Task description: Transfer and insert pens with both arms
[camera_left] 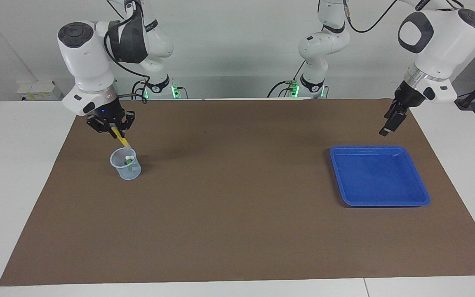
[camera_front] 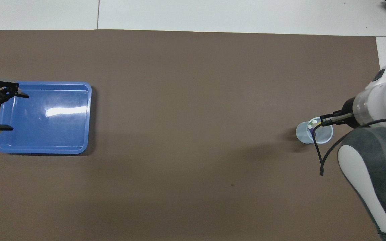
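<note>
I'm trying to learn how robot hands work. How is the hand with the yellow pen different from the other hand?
The right gripper is shut on the yellow pen; the left gripper is open and holds nothing. The right gripper hangs over the clear cup; the left gripper hangs at the blue tray's edge. Both are black and up in the air.

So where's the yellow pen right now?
The yellow pen hangs tilted in the right gripper, its tip over the clear cup's rim, at the right arm's end of the table.
</note>
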`<move>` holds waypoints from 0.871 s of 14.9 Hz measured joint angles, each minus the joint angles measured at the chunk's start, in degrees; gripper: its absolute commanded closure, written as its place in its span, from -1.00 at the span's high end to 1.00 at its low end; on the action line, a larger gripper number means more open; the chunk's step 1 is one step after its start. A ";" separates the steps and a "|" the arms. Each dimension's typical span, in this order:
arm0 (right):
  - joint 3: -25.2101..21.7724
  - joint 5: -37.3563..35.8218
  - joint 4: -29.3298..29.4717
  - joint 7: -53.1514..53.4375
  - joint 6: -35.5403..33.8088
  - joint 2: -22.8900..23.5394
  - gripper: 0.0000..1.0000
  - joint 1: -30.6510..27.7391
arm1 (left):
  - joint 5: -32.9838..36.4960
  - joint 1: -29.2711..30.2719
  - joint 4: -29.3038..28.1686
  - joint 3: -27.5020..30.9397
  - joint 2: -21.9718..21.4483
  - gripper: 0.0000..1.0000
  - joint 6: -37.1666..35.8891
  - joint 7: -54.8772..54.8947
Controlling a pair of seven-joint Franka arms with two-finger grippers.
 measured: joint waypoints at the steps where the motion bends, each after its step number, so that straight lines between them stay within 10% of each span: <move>1: 0.01 -0.16 -0.52 -0.54 -0.38 -0.26 -1.00 -0.63 | 0.52 0.02 -0.01 0.17 -0.15 1.00 -0.51 5.68; 5: -0.01 -0.25 -3.38 -2.17 -0.43 -1.76 -1.00 -2.67 | 4.26 1.38 -0.73 1.36 0.10 1.00 -0.65 24.33; 13: 0.05 -0.25 -7.30 -2.21 3.69 -2.10 -1.00 -2.80 | 9.35 -0.74 0.52 0.71 6.90 1.00 5.29 27.56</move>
